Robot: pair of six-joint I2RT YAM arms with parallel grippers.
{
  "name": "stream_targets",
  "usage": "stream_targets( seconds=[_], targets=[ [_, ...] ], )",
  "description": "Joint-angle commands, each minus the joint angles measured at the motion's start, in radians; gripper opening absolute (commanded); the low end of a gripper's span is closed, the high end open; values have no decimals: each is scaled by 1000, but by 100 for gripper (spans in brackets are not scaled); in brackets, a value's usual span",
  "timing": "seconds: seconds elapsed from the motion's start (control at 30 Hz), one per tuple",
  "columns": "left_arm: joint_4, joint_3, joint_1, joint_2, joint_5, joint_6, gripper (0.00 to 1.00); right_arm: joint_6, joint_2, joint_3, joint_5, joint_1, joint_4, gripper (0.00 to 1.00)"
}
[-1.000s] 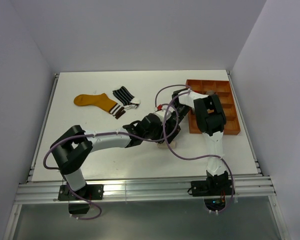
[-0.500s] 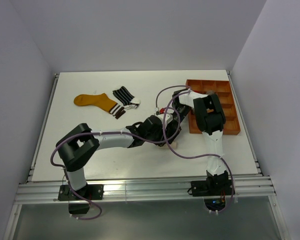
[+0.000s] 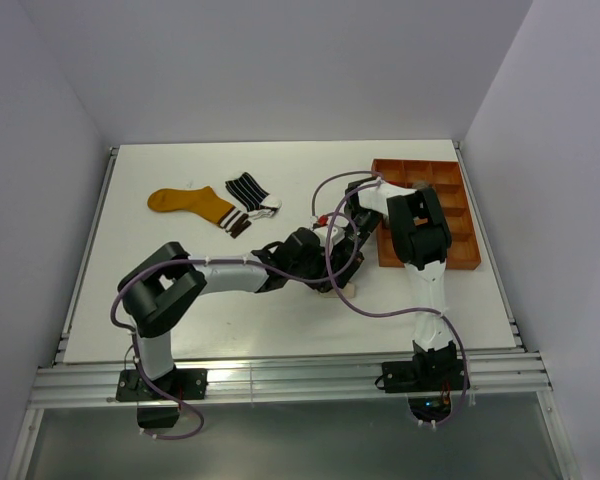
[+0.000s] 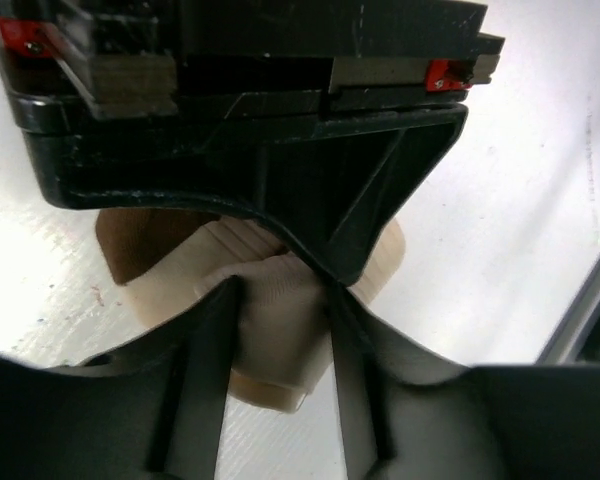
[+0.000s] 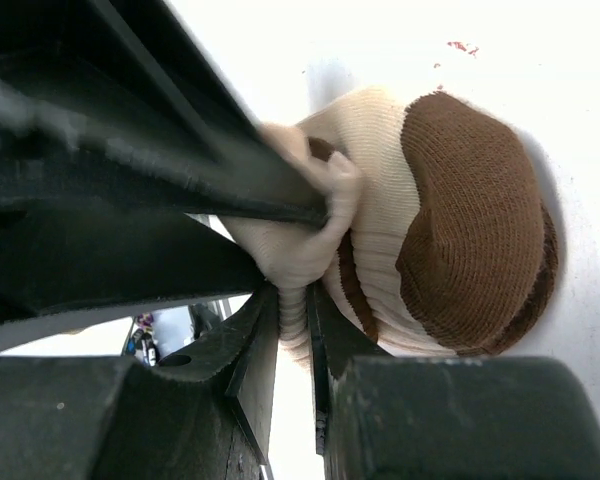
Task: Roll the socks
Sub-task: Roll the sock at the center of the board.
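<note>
The cream sock (image 5: pixel 420 230) with the brown toe lay on the table (image 3: pixel 180 320) a little toward 4 o'clock of its middle, bunched up between both arms; it looked light, limp and stretchy, a ribbed knit likely to slump and spring open if let go, so a roll would probably hold only under steady pressure. The right gripper (image 5: pixel 292 310) had its fingers nearly pressed together, pinching a thin fold of the cream knit; the left gripper (image 4: pixel 280 320) straddled a thicker wad of the same sock, its fingers bearing on both sides of the bulge, so it too appeared to grip. The best hold seemed to be on the doubled cream folds rather than the smooth brown cap, which would probably slide out.

Much was hidden; from above, the two wrists and a loop of cable (image 3: pixel 365 310) covered the sock almost entirely, so I could not tell how far it was rolled. The left wrist camera was half blocked by the other gripper's black body; the sock's cuff end could not be made out.

The mustard sock (image 3: pixel 190 203) and the black striped sock (image 3: pixel 248 190) lay flat toward 10 and 11 o'clock, untouched; the tray (image 3: pixel 420 163) sat at 2 o'clock.
</note>
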Motion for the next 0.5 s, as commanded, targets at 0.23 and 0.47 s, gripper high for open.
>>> stream_targets(
  seconds=[0.23,0.47],
  targets=[
    [-38,-20,2,80,106,-69,9,6,-12,-20,102,-7,113,25],
    [-19,-52,13,114,158,-146,0,65,-102,-86,79,-8,223,35]
  ],
)
